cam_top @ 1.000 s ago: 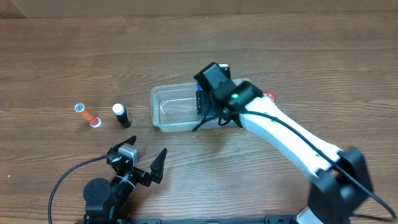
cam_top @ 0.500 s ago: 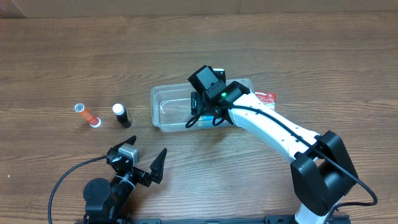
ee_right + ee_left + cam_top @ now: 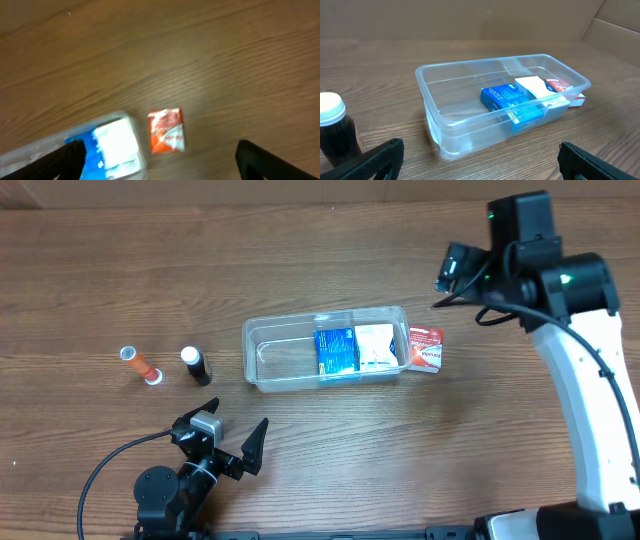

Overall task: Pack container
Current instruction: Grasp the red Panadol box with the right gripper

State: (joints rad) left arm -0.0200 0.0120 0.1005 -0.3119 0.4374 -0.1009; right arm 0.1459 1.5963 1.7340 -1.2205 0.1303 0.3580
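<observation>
Here's the container (image 3: 272,358), sitting lengthwise near the middle of the desk (image 3: 330,250), clear walls, rounded corners, long sides running left to right in the overhead view. Inside it, a blue box (image 3: 336,351) lies flat around the centre, and right beside it, touching, a white box (image 3: 376,346) fills the right-hand end; the left part of the tub shows only bare floor. Just outside the right end wall, on the desk, lies a red-and-white packet (image 3: 426,348), pressed close to the tub. Over on the left, well apart from the container, stand a black bottle with a white cap (image 3: 195,366) and, beside it, an orange tube (image 3: 140,364) upright on the wood. Now the arms: the left fingers (image 3: 258,438) are down at the near edge of the desk, spread wide apart with nothing between them, and the left wrist view looks straight at the tub's long side with the bottle at its left edge. The right fingers (image 3: 265,162) hang high above the far right of the desk, away from the container; that wrist view is blurred, but both fingers show at the bottom corners, wide apart and empty, with the packet and the tub's end below.
</observation>
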